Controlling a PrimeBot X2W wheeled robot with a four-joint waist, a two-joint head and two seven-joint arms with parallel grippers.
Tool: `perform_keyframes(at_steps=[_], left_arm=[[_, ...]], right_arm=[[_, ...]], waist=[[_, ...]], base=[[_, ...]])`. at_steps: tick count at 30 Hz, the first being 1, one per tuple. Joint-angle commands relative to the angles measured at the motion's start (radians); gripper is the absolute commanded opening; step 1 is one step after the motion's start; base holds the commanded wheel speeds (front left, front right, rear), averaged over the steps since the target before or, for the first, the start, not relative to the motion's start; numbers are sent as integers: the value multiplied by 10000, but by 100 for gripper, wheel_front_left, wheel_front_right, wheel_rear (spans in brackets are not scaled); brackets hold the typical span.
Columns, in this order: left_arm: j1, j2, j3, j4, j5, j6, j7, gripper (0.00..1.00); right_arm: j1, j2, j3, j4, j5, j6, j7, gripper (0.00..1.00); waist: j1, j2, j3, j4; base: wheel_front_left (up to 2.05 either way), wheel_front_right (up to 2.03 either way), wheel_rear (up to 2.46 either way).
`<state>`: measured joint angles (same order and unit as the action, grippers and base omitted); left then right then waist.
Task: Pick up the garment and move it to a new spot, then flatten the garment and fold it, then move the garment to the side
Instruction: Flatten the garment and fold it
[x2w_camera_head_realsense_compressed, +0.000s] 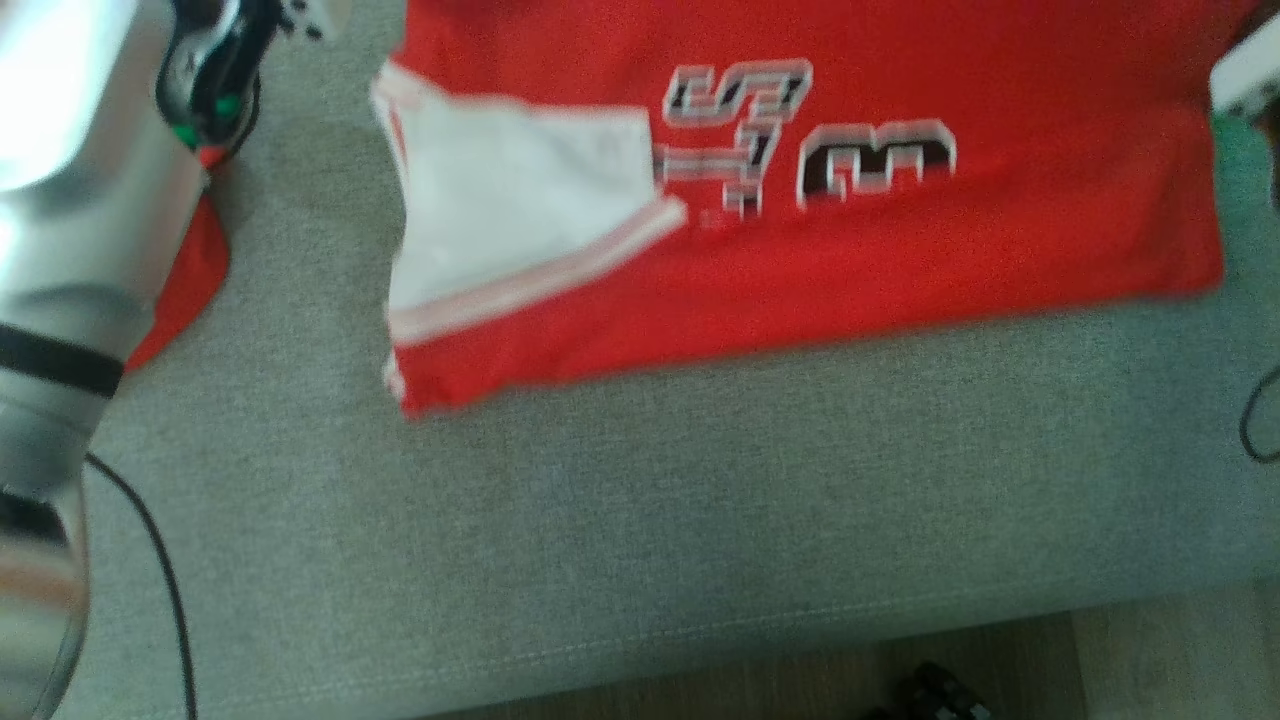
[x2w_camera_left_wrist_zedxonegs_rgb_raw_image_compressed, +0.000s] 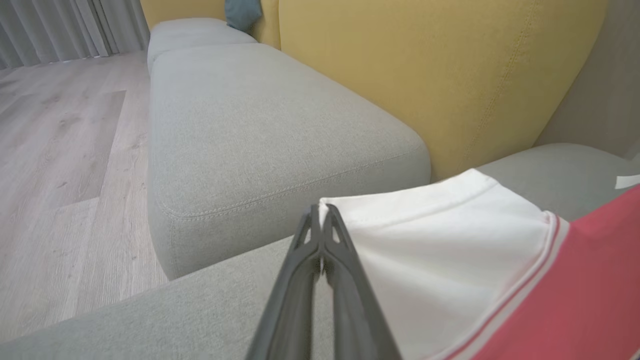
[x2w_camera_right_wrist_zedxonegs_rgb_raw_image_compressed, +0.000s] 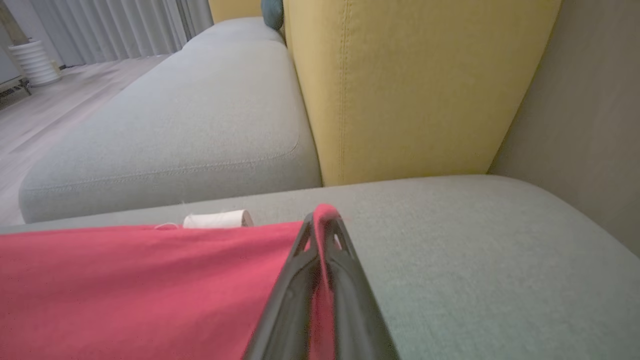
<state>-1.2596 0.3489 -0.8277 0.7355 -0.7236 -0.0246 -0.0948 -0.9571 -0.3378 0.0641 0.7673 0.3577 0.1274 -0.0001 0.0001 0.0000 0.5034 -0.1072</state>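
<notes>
I have the red jersey (x2w_camera_head_realsense_compressed: 850, 250) lying on the grey sofa seat (x2w_camera_head_realsense_compressed: 600, 520), printed side up. Its long axis runs left to right, roughly parallel to the seat's front edge, with bare cushion between its hem and that edge.

In the left wrist view the left claw (x2w_camera_left_wrist_zedxonegs_rgb_raw_image_compressed: 321, 212) is pressed together on the hem corner of the white sleeve (x2w_camera_left_wrist_zedxonegs_rgb_raw_image_compressed: 440, 235), and a sliver of white shows between its fingers. In the right wrist view the right claw (x2w_camera_right_wrist_zedxonegs_rgb_raw_image_compressed: 322, 220) is pinched shut on the jersey's red edge, with a nub of cloth poking above the tips. The yellow backrest (x2w_camera_right_wrist_zedxonegs_rgb_raw_image_compressed: 410, 90) stands beyond it.

So I judge the coming move turns on this: the cloth spans from one claw to the other, one end each, and neither arm is nearer the whole. Any lift or drag has to go with both arms together, crosswise to that axis, or the fabric will skew.

The head view is blurred, so I can't read the grips there. A red scrap shows under my left forearm (x2w_camera_head_realsense_compressed: 60, 250) (whether it is part of the same jersey I cannot tell).
</notes>
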Motion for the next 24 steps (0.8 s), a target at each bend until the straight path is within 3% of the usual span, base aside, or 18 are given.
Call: perform_keyframes(at_steps=[1,11,24], left_arm=[[-759,160,423,139,30,109,-248,0],[-322,-391,10,1301,-35,-532,-734,0],[1560,21,-798,457,-238,-910,-390,0]], right_arm=[[-529,117,2,53,-207,33,-358,0],[-357,87,1101,1382,-465,33,-1087,0],[1283,-1020,2038,1656,729,33,-1415,0]], waist=[[-1,0,-27,-4],[-1,0,-716,205],[-1,0,-2138,672]], base=[[0,0,0],[0,0,0],[0,0,0]])
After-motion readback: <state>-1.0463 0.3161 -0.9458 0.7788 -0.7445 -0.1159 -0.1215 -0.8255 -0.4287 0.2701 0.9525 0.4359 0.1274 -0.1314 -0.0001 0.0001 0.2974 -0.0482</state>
